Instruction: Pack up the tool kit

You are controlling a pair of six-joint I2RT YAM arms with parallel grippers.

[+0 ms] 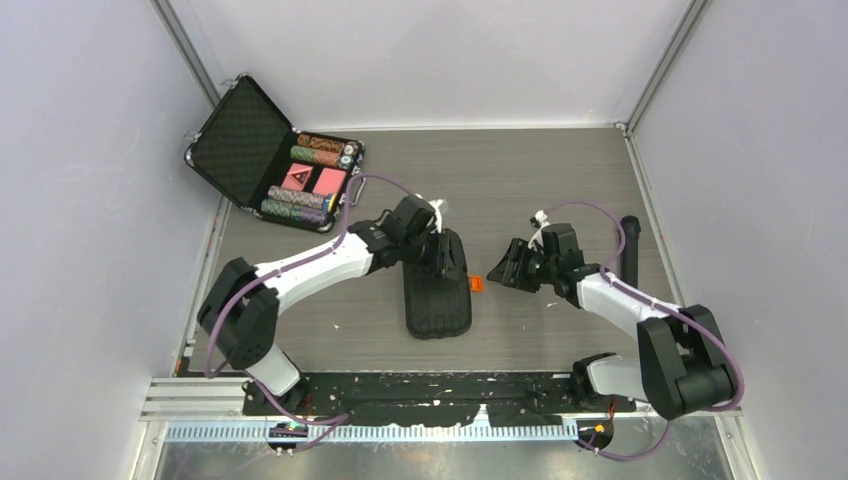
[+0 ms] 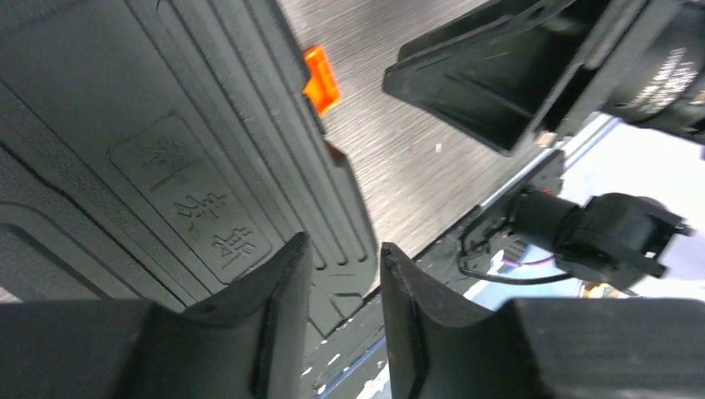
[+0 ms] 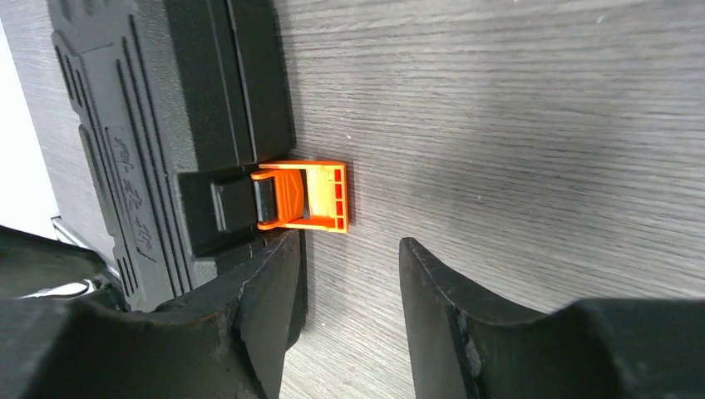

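Right gripper (image 3: 349, 253), jaws parted and empty, just beside the unfastened orange latch (image 3: 303, 197) of the closed tool kit (image 1: 438, 300), flat on the table (image 1: 560, 170). Left gripper (image 2: 342, 253), also parted, over its far end. A glancing push could slide the kit.

The top camera sits high behind my arm bases and looks down and forward, far enough off to take in the whole counter (image 1: 560, 180), with the tool kit (image 1: 437, 290) mid-frame. My left wrist camera hangs close over the kit's ribbed lid, my left fingers (image 2: 278, 291) at its bottom edge, facing across toward my right fingers (image 2: 465, 91). My right wrist camera looks steeply down, very near the counter. All three views share the orange latch (image 3: 303, 195).
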